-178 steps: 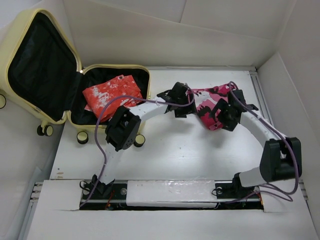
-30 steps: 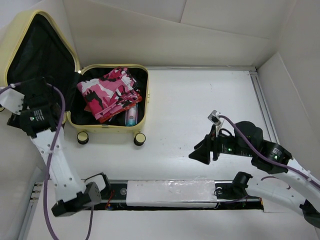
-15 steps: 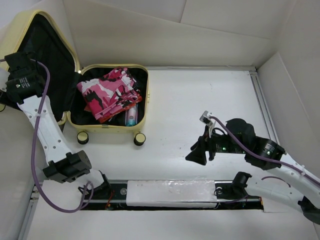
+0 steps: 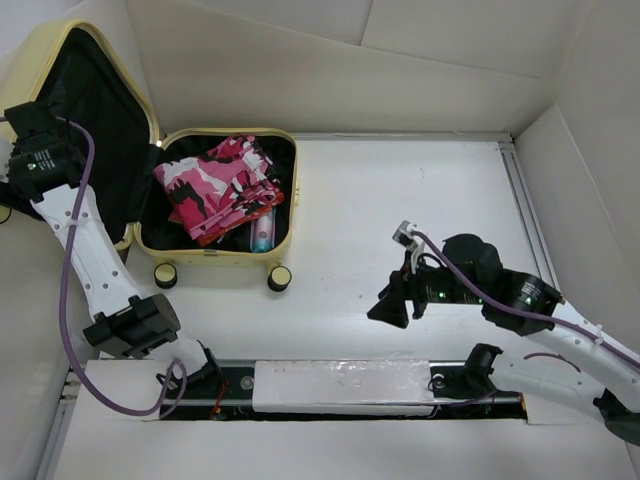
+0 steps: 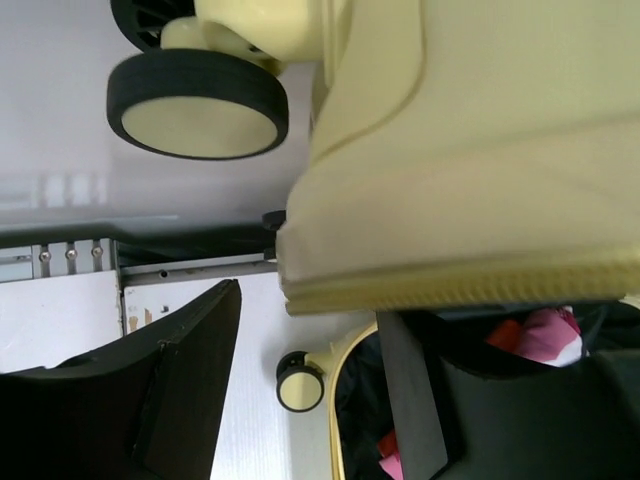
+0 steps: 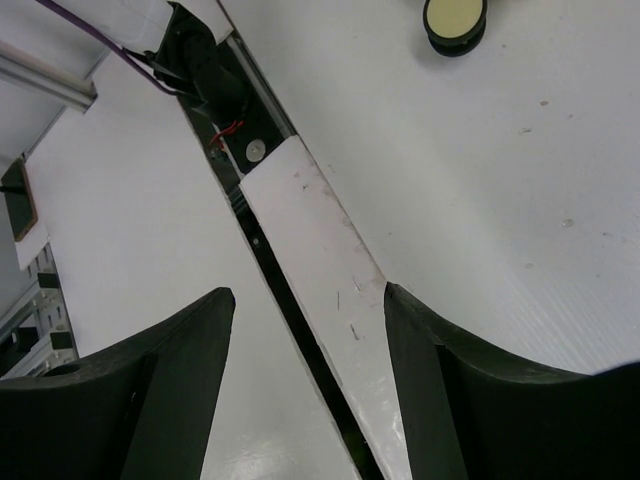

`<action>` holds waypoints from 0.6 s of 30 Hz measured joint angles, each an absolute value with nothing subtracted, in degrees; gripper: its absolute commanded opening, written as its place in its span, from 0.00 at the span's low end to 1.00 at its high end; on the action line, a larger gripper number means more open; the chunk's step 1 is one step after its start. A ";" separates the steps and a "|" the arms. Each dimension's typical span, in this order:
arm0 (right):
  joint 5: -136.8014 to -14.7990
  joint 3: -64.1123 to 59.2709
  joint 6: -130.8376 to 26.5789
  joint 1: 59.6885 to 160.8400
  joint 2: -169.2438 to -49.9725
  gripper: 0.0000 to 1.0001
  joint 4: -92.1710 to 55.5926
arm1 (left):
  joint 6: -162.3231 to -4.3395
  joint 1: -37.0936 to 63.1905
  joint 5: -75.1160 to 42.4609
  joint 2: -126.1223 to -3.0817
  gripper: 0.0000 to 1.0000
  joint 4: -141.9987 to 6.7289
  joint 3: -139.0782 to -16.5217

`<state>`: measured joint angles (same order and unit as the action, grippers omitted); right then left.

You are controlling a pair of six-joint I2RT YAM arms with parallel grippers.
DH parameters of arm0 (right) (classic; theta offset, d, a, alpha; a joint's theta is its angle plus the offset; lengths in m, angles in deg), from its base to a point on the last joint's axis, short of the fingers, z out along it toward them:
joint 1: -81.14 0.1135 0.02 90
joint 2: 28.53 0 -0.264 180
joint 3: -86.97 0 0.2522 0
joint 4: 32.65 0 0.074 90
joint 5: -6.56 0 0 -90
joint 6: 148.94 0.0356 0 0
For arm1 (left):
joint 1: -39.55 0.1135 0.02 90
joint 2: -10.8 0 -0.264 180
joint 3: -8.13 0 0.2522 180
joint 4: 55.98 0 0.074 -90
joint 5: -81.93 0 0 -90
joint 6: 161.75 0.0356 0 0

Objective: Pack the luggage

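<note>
The luggage (image 4: pixel 210 258) sat open at the far-left corner of the table (image 4: pixel 400 200). Its base lay flat w/ 2 caster wheels (image 4: pixel 165 274) (image 4: pixel 280 278) on the near side. Its lid (image 4: pixel 95 95) stood up to the left, black lining facing the base. Inside the base, a pink/black/white camo cloth (image 4: pixel 220 180) lay folded on top of an orange-red cloth (image 4: pixel 200 226). A small pink-and-blue bottle (image 4: pixel 262 232) lay beside them toward the near-right corner.

The left arm reached up along the lid's outer left edge. The left gripper (image 5: pixel 308 302) was parted, w/ a clear gap between the fingers. In the wrist view the lid's pale yellow shell and zipper rim sat just past the fingertips, roughly in line w/ that gap. 1 finger (image 5: pixel 185 390) was on the shell's outer side and the other (image 5: pixel 410 400) lay toward the lined side. Couldn't tell if either pad touched the shell; nothing looked clamped. A cream-and-black wheel (image 5: pixel 197 103) showed close by at top left of that view.

The right gripper (image 6: pixel 307 292) hung above the near part of the table, well apart from the luggage. Its jaws were wide and held nothing. Below it in the wrist view were bare table, the white strip (image 6: pixel 320 270) over the arms' base rail, and 1 wheel (image 6: pixel 455 15) at the top edge.
</note>
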<state>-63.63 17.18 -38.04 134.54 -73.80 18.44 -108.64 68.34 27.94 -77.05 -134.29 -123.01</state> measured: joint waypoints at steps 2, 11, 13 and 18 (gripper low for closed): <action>-64.02 17.10 -38.08 134.54 -73.89 0.68 18.48 | -108.64 68.93 28.03 -77.53 0.52 -134.29 -123.23; -66.12 16.61 -38.23 134.54 -73.13 0.68 20.21 | -108.70 68.96 27.57 -80.33 0.09 -135.71 -125.88; -66.34 16.57 -38.23 134.54 -73.13 0.68 20.25 | -108.98 68.96 27.27 -80.37 0.00 -136.26 -126.38; -66.75 16.57 -38.23 134.54 -73.26 0.68 20.34 | -110.32 64.52 30.85 -77.64 0.00 -133.72 -121.51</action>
<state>-66.75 16.57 -38.23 134.54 -73.26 20.34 -110.32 64.52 30.85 -77.64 -133.72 -121.51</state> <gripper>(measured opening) 0.677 0.027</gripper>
